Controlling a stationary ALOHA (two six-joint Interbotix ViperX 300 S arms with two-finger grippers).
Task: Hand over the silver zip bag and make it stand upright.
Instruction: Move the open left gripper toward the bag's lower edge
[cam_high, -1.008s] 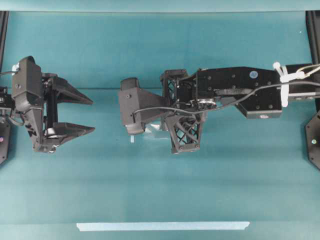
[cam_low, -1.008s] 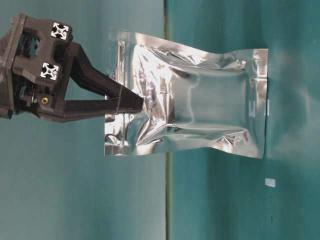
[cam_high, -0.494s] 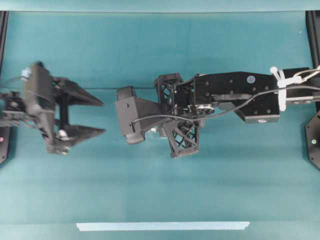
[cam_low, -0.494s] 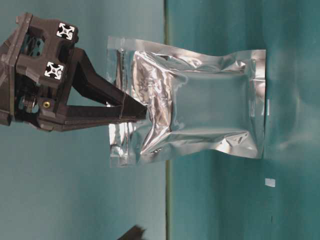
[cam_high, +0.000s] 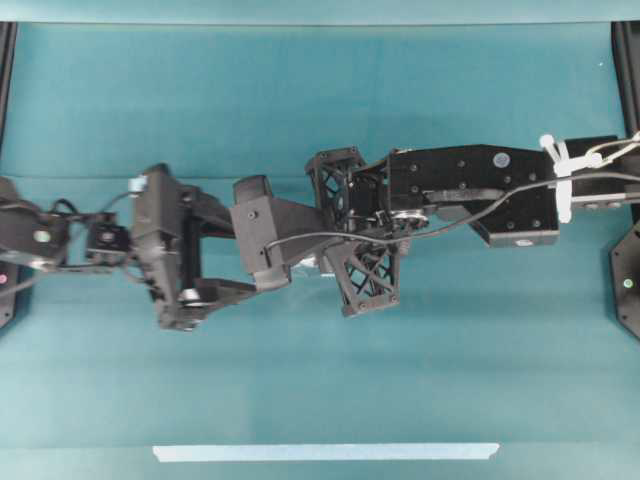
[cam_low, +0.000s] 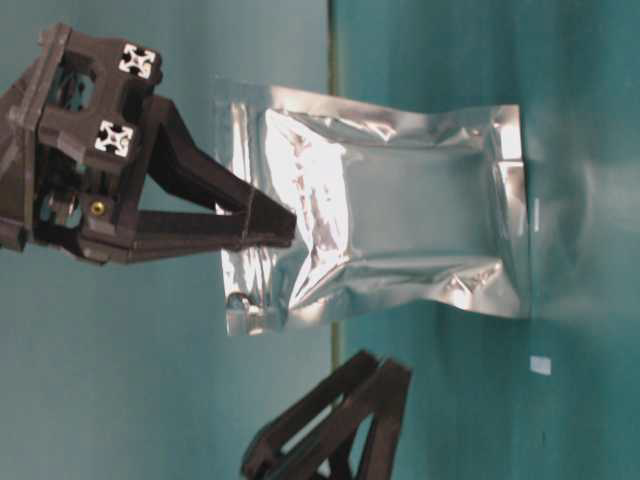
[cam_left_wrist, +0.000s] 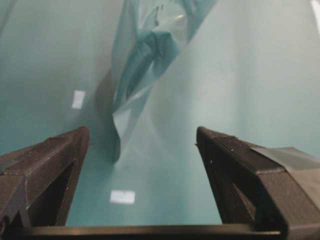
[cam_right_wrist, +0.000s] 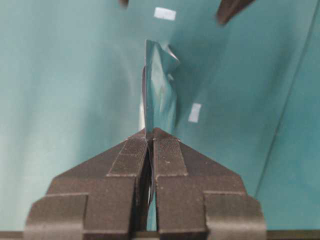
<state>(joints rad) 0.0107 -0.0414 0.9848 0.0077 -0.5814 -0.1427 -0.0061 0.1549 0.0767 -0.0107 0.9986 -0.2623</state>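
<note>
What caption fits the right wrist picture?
Right gripper shut on the silver zip bag, held edge-on above the teal table.

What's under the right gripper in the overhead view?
Only a silver sliver of the bag shows beneath the right gripper; the rest is covered by the arm. The table-level view shows the bag hanging from its shut fingers.

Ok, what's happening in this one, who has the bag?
The right gripper is shut on the top edge of the silver zip bag, holding it upright over the table. The left gripper is wide open, pointed at the bag but not touching it. The handover hasn't happened yet.
</note>
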